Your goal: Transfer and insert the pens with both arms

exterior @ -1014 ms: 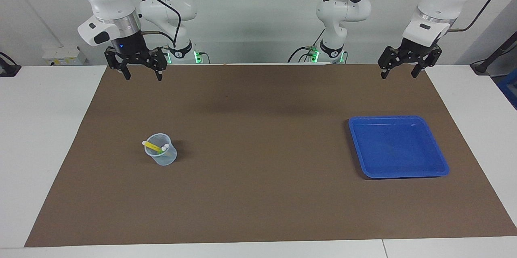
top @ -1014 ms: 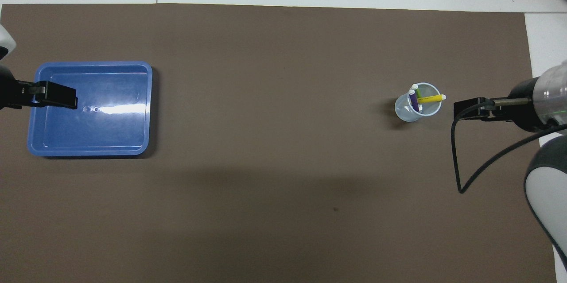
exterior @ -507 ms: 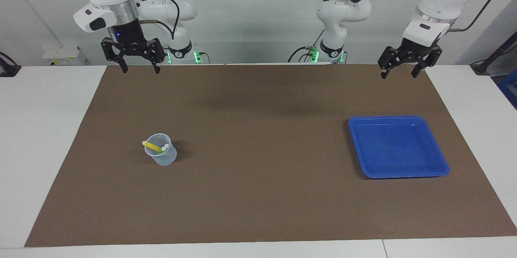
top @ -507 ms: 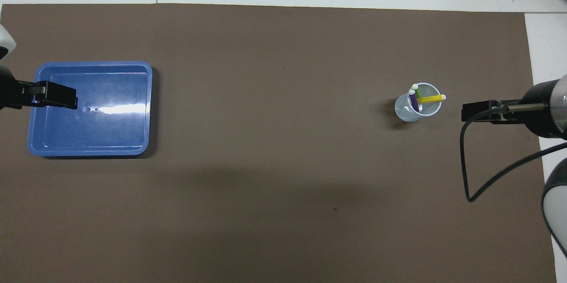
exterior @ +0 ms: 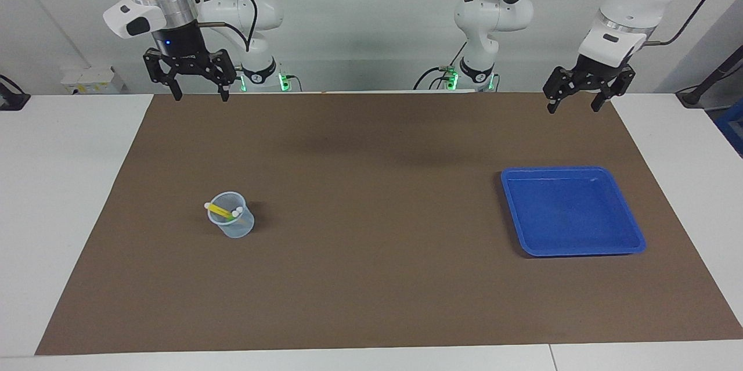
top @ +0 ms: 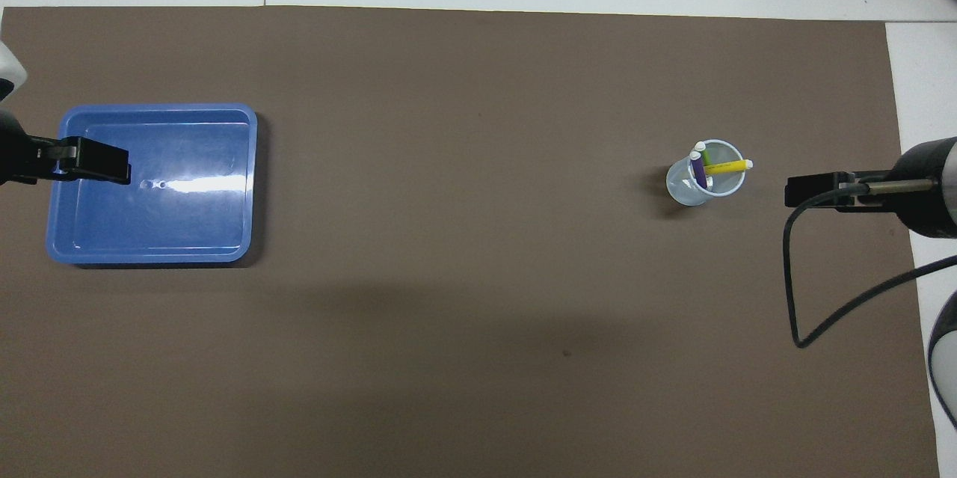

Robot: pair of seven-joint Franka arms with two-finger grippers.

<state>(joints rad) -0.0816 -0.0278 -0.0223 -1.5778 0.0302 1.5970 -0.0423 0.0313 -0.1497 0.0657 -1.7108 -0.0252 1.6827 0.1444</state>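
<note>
A clear cup (exterior: 232, 224) (top: 704, 185) stands on the brown mat toward the right arm's end. The pens lean in it: the yellow pen (exterior: 219, 209) (top: 725, 167) sticks out over the rim, beside the purple pen (top: 699, 170) and the green pen (top: 706, 156). My right gripper (exterior: 198, 96) (top: 813, 190) hangs open and empty, high over the mat's edge at the right arm's end, well apart from the cup. My left gripper (exterior: 572, 108) (top: 96, 164) waits open and empty, raised over the mat at the left arm's end.
A shallow blue tray (exterior: 572, 171) (top: 157, 110) with nothing in it lies on the mat (exterior: 371, 278) toward the left arm's end. Two smaller white arms (exterior: 255, 17) (exterior: 492, 17) with green lights stand at the robots' end.
My right gripper has risen and drawn back toward its base, away from the cup. The left gripper, the cup, the pens and the tray have not moved.
</note>
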